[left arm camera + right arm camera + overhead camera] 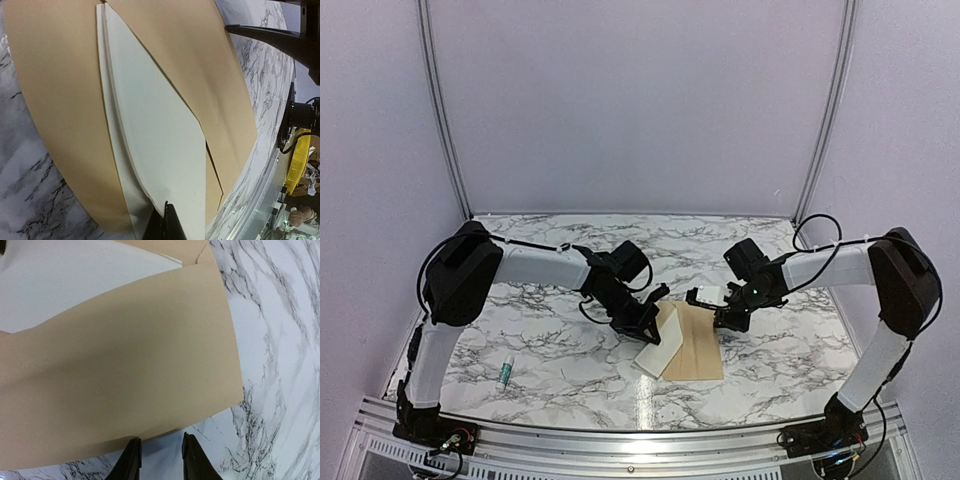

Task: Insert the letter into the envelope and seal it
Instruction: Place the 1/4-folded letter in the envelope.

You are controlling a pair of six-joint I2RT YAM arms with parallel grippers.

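The cream letter (160, 140) is folded, and its pale back shows. It lies partly on the tan envelope (60, 100), with its far end tucked under the envelope's upper sheet (200, 65). My left gripper (170, 209) is shut on the letter's left edge. In the top view the letter (653, 352) sticks out to the left of the envelope (698, 345), below my left gripper (645, 322). My right gripper (160, 446) is open at the envelope's (125, 365) right edge, with only marble between its fingers. The letter (75, 280) shows beyond it.
A small white glue stick with a green cap (505, 373) lies on the marble table (550, 330) at the front left. An aluminium rail (620, 440) runs along the near edge. Purple walls close in the back and sides.
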